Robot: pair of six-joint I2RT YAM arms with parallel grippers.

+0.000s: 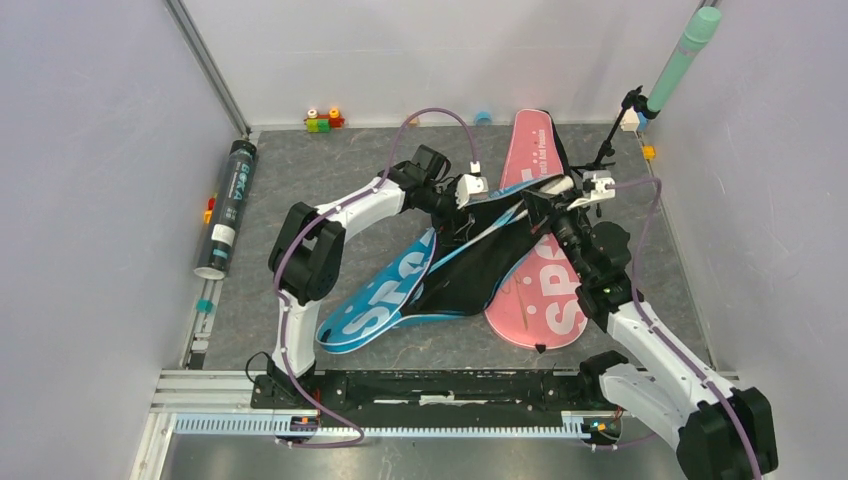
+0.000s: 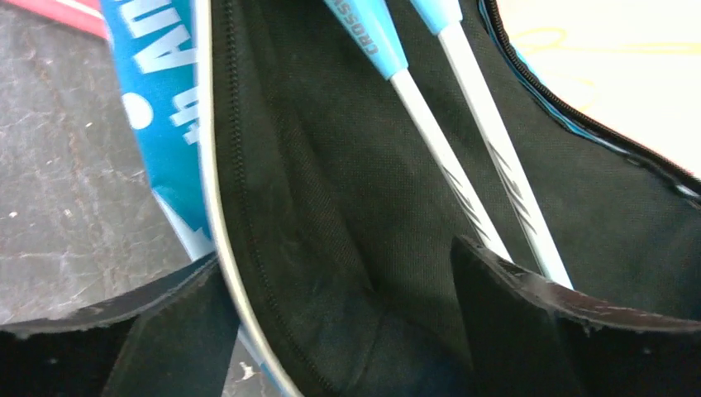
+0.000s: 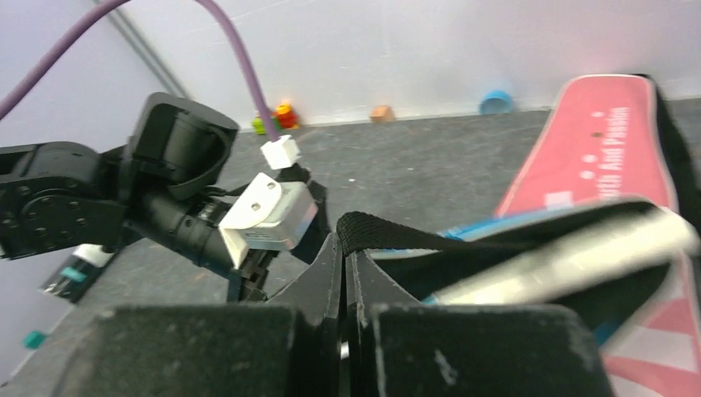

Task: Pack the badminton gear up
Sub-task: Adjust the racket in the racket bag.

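**Blue racket bag, open, mid-table**

Blue bag [image 1: 385, 295]: unzipped at the centre of the table [image 1: 300, 180], black lining exposed, overlapping the pink bag [image 1: 540, 290] to its right.

Contents: two rackets [image 2: 463, 178], blue-and-white shafts side by side on the lining.

Dark tube [image 1: 228, 205]: lying along the table's left edge.

Right gripper [image 3: 345, 248]: clenched on the bag's black strap [image 3: 397, 236].

Left gripper [image 2: 335, 256]: released, fingers spread over the lining.

Toy blocks [image 1: 322, 120]: back edge.

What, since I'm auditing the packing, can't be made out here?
Rackets, left wrist view: only two white shafts show; the top edge and the left gripper's finger hide the rest.
Pale bar beside the black strap, right wrist view: blurred, unidentifiable.
Dark tube label, top view: too small to read.
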